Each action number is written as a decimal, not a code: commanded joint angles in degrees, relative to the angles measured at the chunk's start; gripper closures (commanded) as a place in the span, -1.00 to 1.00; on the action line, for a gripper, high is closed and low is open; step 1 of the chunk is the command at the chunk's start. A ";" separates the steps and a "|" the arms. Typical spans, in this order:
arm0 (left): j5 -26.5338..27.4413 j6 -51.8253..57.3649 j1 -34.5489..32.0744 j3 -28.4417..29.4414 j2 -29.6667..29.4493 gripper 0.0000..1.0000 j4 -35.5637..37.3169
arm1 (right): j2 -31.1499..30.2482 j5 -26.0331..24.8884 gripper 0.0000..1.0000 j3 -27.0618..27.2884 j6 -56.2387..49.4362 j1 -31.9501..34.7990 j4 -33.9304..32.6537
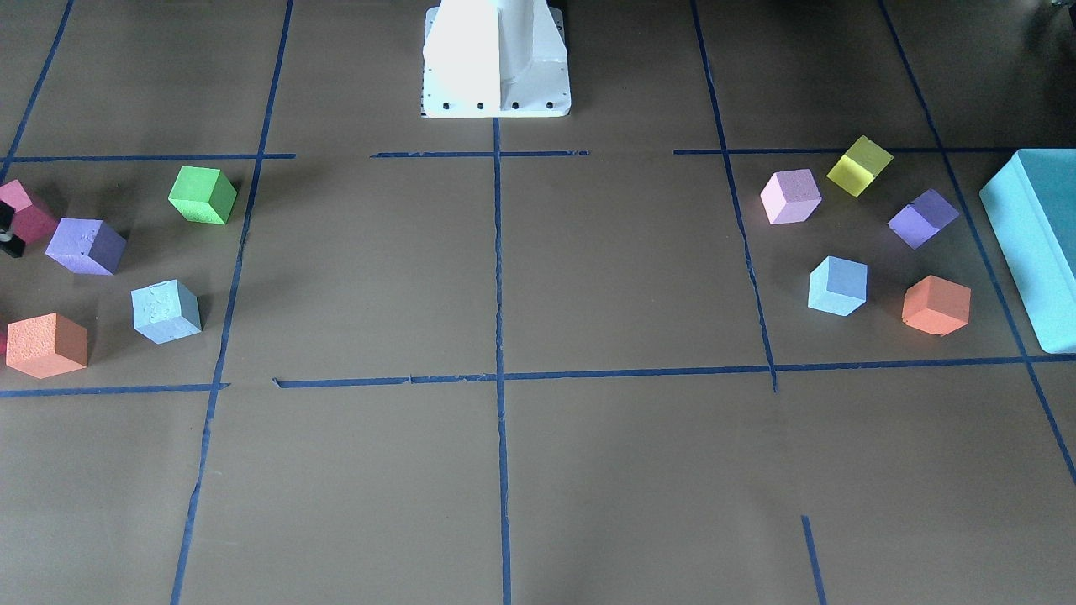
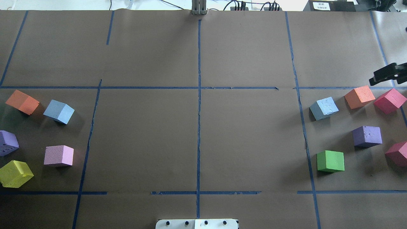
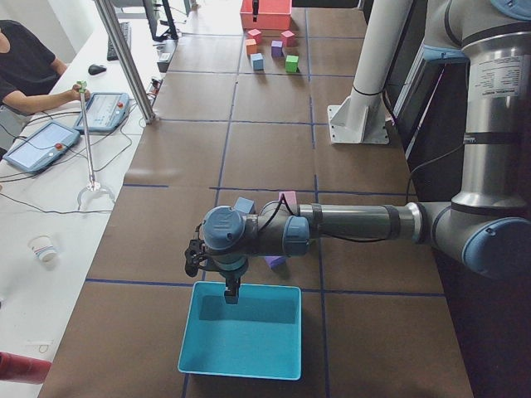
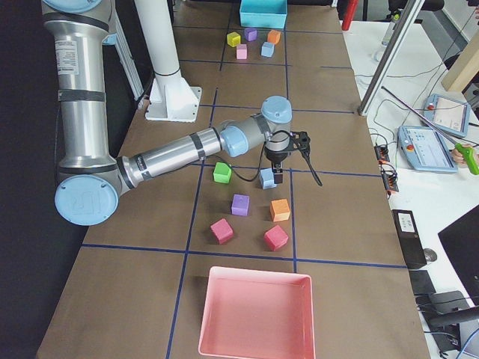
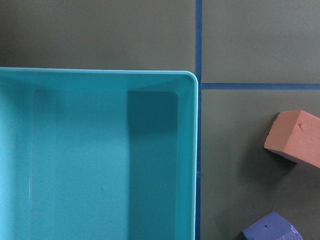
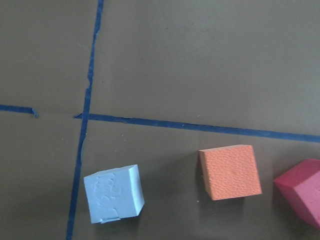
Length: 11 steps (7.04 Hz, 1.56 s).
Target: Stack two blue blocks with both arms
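The deeper sky-blue block (image 2: pixel 58 111) sits on the table's left part, also seen in the front view (image 1: pixel 838 286). The paler blue block (image 2: pixel 324 108) sits on the right part (image 1: pixel 166 312) and shows low left in the right wrist view (image 6: pixel 114 194). My right gripper (image 2: pixel 381 76) hangs at the overhead view's right edge, above and just beyond the paler block and the orange cube (image 2: pixel 359 96); I cannot tell whether it is open or shut. My left gripper (image 3: pixel 231 290) hangs over the teal box (image 3: pixel 241 332); I cannot tell its state.
Orange (image 2: pixel 22 101), purple (image 2: pixel 8 143), pink (image 2: pixel 58 156) and yellow (image 2: pixel 16 173) cubes surround the left block. Green (image 2: pixel 330 161), purple (image 2: pixel 367 136) and red (image 2: pixel 389 100) cubes lie near the right one. A pink tray (image 4: pixel 254 314) stands at the right end.
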 commanded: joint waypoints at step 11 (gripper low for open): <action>-0.56 -0.09 -0.09 -2.58 1.34 -1.00 0.10 | 7.82 -10.18 -0.99 -16.45 2.34 -17.10 10.61</action>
